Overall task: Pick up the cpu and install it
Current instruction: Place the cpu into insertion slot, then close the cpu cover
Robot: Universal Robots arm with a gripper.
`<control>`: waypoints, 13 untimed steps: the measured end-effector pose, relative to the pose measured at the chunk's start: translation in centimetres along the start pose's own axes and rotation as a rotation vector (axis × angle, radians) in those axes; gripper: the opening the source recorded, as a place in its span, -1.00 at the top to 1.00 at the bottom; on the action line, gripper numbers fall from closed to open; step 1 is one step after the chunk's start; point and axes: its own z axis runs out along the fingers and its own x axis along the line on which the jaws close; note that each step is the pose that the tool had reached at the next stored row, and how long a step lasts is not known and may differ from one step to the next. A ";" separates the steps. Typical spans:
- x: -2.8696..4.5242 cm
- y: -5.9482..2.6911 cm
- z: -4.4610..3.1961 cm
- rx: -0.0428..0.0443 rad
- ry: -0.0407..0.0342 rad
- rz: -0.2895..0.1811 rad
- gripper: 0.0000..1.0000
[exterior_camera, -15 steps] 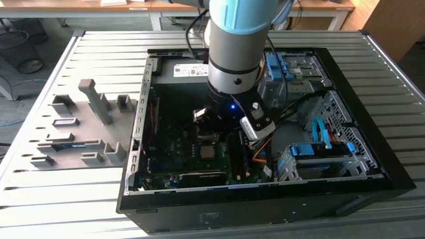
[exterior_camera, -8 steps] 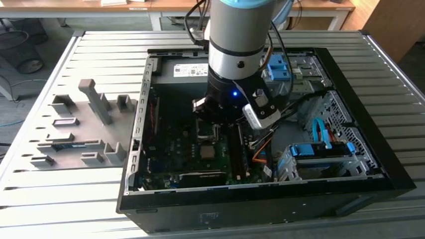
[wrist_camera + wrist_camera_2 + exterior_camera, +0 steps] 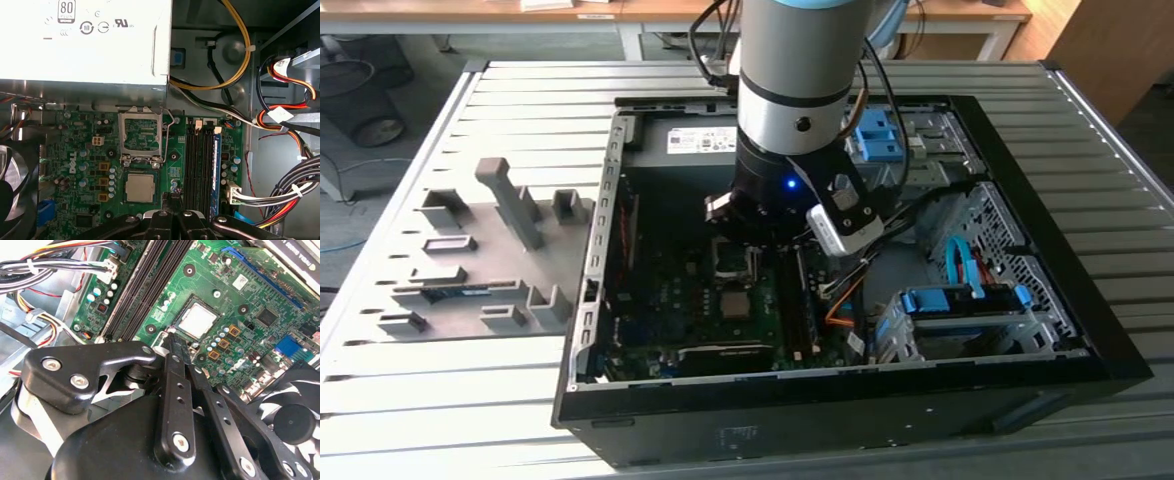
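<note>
While the gripper (image 3: 173,206) hangs just above the green motherboard (image 3: 80,145) inside the open computer case (image 3: 1067,340), its two black fingers (image 3: 175,385) look pressed together at the tips, with nothing between them. The cpu (image 3: 140,186) is not in its grasp. The pale silvery square lies flat in the socket (image 3: 156,187), and the metal retention frame (image 3: 142,134) just beside it stands swung open, so the chip looks seated but not clamped.

In the exterior view the cpu sits at about six o'clock from the gripper and the white power supply (image 3: 687,140) at about twelve. The memory slots (image 3: 797,295) run at three o'clock of the chip. The grey parts fixture (image 3: 467,250) lies well apart at nine o'clock, outside the case on the slatted table (image 3: 440,400).

I judge the chip to be light, thin and stiff, with a smooth metal lid that gives little friction. A pinch would therefore belong on two opposite edges, not on the top face. The contacts underneath and the socket's pins are probably fragile, so any tilt or sideways drag could bend them. Sunk in the socket as it is, the chip offers little edge to take hold of.
</note>
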 end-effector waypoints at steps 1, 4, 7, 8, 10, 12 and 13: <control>0.00 0.00 0.00 0.0000 0.0000 0.000 0.80; 0.00 0.00 -0.01 -0.0001 0.0000 0.000 0.80; 0.00 0.00 -0.01 -0.0001 0.0000 0.000 0.80; 0.00 0.00 -0.02 -0.0001 0.0000 0.000 0.80; -0.01 -0.01 -0.04 -0.0032 0.0001 0.000 0.80; -0.12 0.00 -0.01 -0.0312 -0.0007 -0.001 0.80; -0.21 0.01 0.00 -0.0473 -0.0010 -0.001 0.80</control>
